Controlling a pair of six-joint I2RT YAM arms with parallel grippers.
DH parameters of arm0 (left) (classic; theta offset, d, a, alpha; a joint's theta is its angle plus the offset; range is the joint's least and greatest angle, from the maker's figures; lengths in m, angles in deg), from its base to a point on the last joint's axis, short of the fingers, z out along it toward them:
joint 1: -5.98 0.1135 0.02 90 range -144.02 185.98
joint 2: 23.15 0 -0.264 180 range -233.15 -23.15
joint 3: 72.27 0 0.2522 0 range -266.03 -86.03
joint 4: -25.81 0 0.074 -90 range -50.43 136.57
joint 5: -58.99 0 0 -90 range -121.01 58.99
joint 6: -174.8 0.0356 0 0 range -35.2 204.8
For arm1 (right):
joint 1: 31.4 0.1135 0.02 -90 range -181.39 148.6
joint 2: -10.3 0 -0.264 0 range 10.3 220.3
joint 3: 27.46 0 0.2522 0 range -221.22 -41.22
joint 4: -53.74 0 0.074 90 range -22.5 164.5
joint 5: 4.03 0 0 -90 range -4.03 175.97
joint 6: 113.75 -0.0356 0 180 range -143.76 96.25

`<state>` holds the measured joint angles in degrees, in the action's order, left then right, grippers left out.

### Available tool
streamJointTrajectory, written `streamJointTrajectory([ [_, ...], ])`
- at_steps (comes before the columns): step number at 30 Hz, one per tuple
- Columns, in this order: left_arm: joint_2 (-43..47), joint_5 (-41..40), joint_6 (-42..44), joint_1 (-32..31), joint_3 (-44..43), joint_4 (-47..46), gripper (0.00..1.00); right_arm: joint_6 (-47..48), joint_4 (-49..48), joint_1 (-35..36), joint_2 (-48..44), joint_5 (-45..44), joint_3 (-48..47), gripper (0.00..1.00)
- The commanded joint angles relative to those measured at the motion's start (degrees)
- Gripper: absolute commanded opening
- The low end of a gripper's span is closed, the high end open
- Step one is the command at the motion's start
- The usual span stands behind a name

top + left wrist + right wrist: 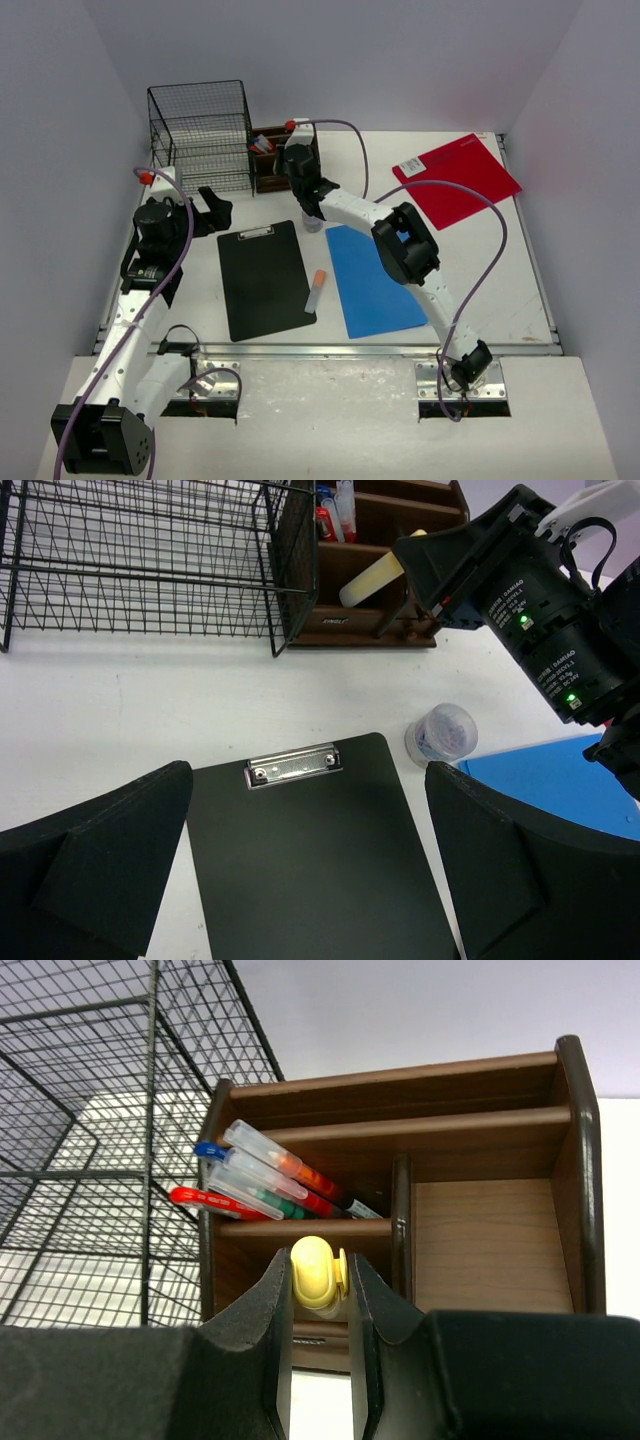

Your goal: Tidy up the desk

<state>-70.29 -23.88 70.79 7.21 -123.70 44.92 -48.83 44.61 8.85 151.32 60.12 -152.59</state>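
Right gripper (318, 1265) – clenched on a yellow marker (318, 1275), one finger on each side of the barrel. The top view puts this gripper (297, 160) at the far edge of the desk (500, 270), right at the organizer (268, 165). In the right wrist view the marker's far end sits at the organizer's (480, 1230) front left compartment, below the tier that holds a bunch of pens (270, 1180); contact with the wood cannot be told. From the left wrist view the marker (370, 580) is tilted, with its free end toward the organizer (400, 520). Left gripper (315, 860) – released, jaws wide apart with nothing between them, hovering over the top of the clipboard (310, 870), whose metal clip is in plain sight. In the top view the left gripper (212, 212) is just left of the clipboard (264, 278). The desk fills the space under both arms, its silver rail along the near edge by the arm bases. A wire basket (200, 135) stands in the far left corner, touching or just beside the organizer. A blue sheet (370, 280) lies right of the clipboard, partly under the right arm. An orange-capped pen (317, 290) lies between them at the clipboard's right edge. A clear container (442, 735) stands just beside the clipboard's far right corner. A red folder (460, 178) lies at the far right, well apart.
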Motion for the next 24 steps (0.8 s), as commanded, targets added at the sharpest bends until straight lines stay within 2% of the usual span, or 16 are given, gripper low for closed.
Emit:
streamJointTrajectory([
  [1, 0.82, 0.87, 0.12, 1.05, 0.23, -2.39, 1.0, -1.12, -2.51, 0.27, 0.22, -3.5, -2.53, 0.02],
  [4, 0.73, 1.32, 0.12, 1.23, 0.32, -2.18, 1.0, -1.38, -2.33, 0.27, 0.75, -2.89, -2.27, 0.22],
  [5, 0.73, 1.5, 0.12, 1.31, 0.32, -2.17, 1.0, -1.39, -2.33, 0.27, 0.84, -2.85, -2.19, 0.23],
  [6, 0.73, 1.75, 0.12, 1.31, 0.32, -2.01, 1.0, -1.55, -2.24, 0.27, 0.92, -2.27, -2.27, 0.34],
  [9, 0.64, 2.01, 0.03, 1.4, 0.32, -1.92, 1.0, -0.94, -2.85, 0.18, 0.75, -0.6, -2.36, 0.47],
  [11, 0.6, 2.19, -0.19, 1.4, 0.36, -1.92, 1.0, -0.32, -3.12, 0.18, 0.17, 0.77, -2.58, 0.52],
  [20, 1.22, 2.19, -0.93, 1.4, 0.46, -0.86, 1.0, 7.96, -7.86, -0.81, -8.47, 6.2, 0.18, 0.55],
  [24, 1.52, 2.28, -0.07, 1.4, 1.0, -0.86, 1.0, 17.03, -15.33, -2.12, -17.64, 11.13, 9.94, 0.55],
])
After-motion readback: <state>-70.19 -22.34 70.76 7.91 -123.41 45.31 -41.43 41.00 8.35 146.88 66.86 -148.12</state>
